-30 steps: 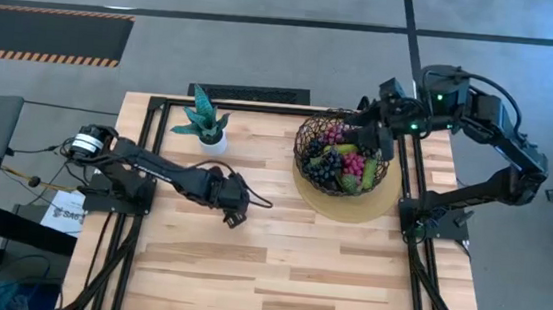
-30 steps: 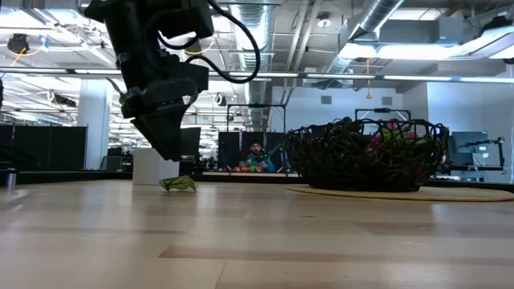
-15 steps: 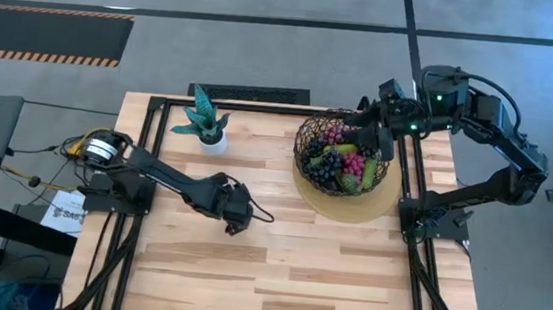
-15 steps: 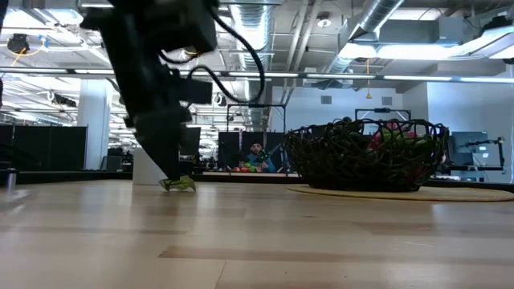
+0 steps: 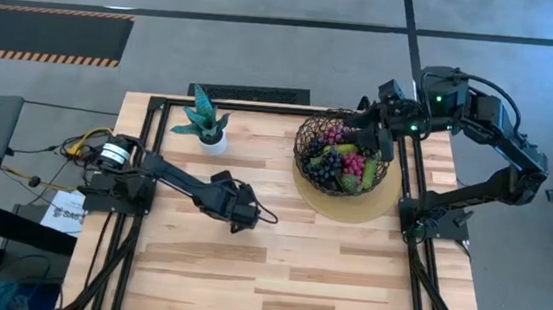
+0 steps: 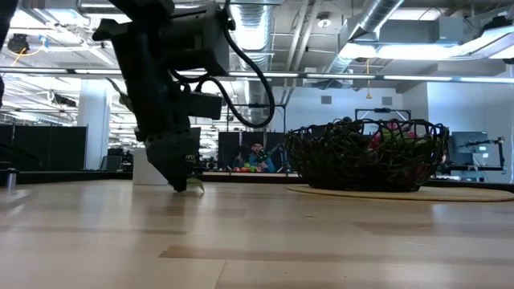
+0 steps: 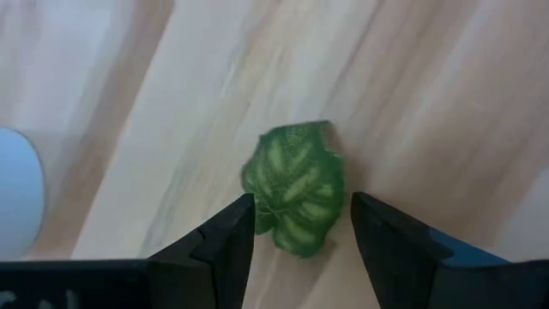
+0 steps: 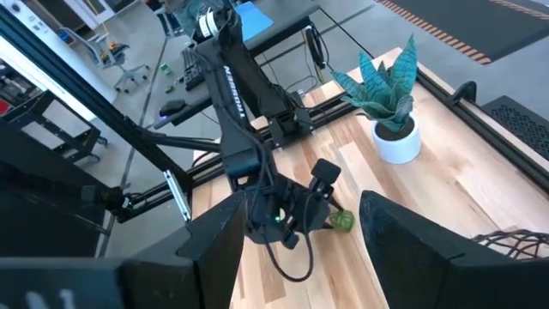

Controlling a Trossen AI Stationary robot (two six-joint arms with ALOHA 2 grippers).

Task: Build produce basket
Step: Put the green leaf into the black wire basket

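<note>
A small green leaf (image 7: pixel 296 202) lies curled on the wooden table, near its middle. My left gripper (image 7: pixel 300 215) is low over it, open, slanting down, with one finger on each side of the leaf. From above, the left gripper (image 5: pixel 242 215) hides the leaf. The dark wire basket (image 5: pixel 342 153) stands at the far right on a tan disc (image 5: pixel 352 208). It holds purple grapes (image 5: pixel 328 166), magenta grapes (image 5: pixel 353 164) and other produce. My right gripper (image 5: pixel 374 133) hangs open, high over the basket's far right rim, holding nothing. My left gripper's fingers (image 7: pixel 232 232) stand close on either side of the leaf's near end (image 7: pixel 292 240), slanting down from the table's left. The leaf lies curled on the table. Whether the fingers touch it I cannot tell.
A small potted plant (image 5: pixel 206 125) in a white pot stands at the far edge, left of the basket. Bare wood stretches across the table's near half (image 5: pixel 285 286). A black frame rail (image 5: pixel 415 202) runs along the right side.
My left gripper has sunk toward the table and gone a little toward the right edge, until it straddles the leaf. It has rolled about its own axis on the way. The leaf has shifted a little to the right.
</note>
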